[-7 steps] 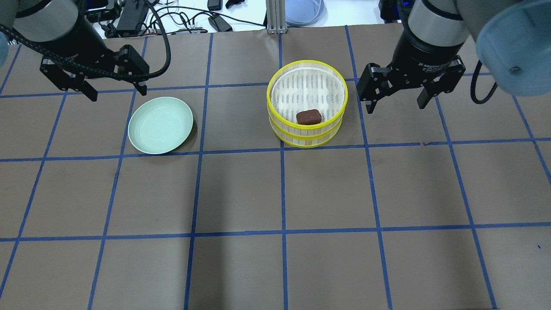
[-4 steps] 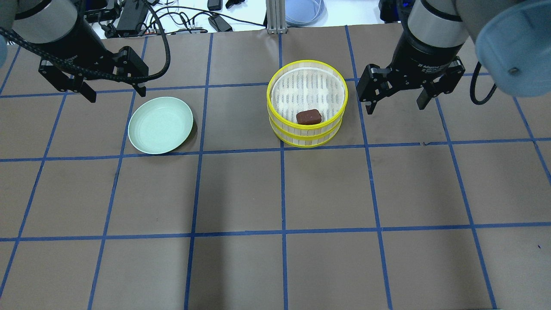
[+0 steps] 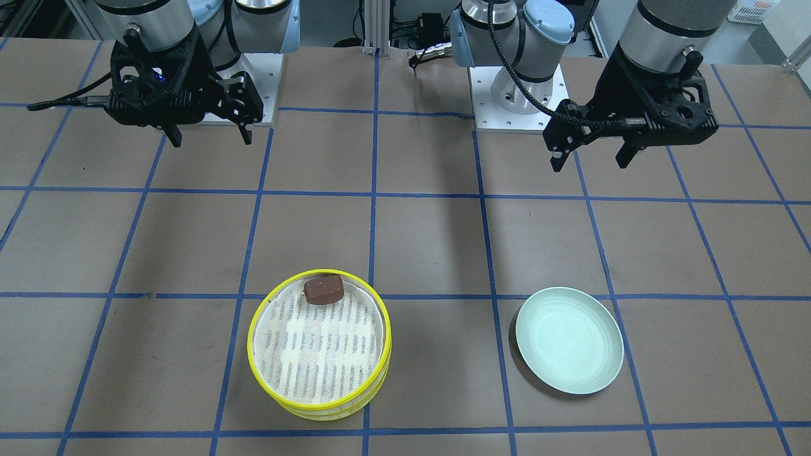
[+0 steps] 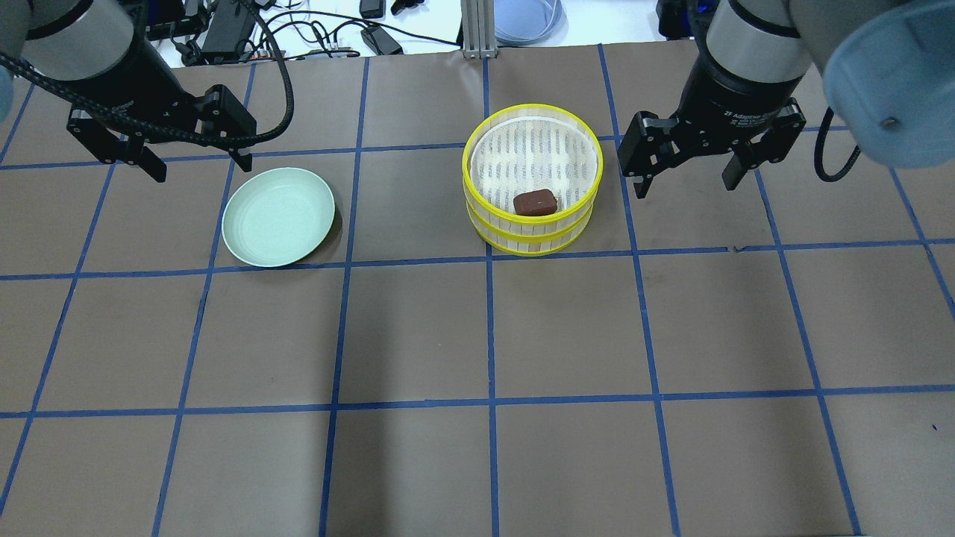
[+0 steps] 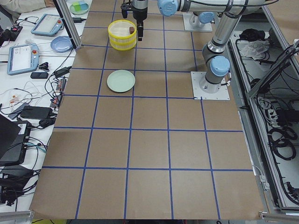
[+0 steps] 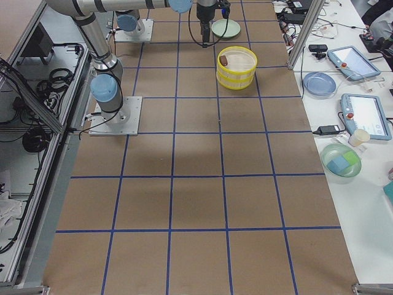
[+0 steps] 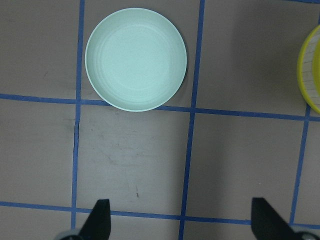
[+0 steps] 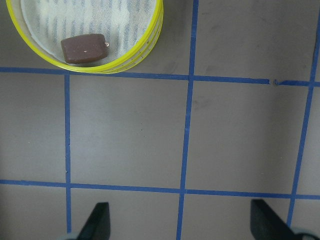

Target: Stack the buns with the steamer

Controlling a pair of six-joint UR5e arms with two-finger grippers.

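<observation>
Grippers first, since they sit closest to the robot. The left gripper (image 4: 201, 168) is spread wide with nothing in it and hangs above the table (image 4: 567, 328), on the robot's side of the plate (image 4: 277, 216) and not touching it. The right gripper (image 4: 686, 186) is the same: fingers wide apart, empty, up in the air just off to the right of the steamer (image 4: 531, 233).

Further out, the steamer is two yellow-rimmed trays, one sitting squarely on top of the other, near the middle of the table. The brown bun (image 4: 535, 202) lies flat on the white mesh of the top tray, right up against the rim on the robot's side. The lower tray's inside is covered, so can't tell what's in it.

The plate is pale green, sits flat on the table well to the left of the steamer, and holds nothing.

Past the far edge are cables (image 4: 313, 30) on a white desk.
</observation>
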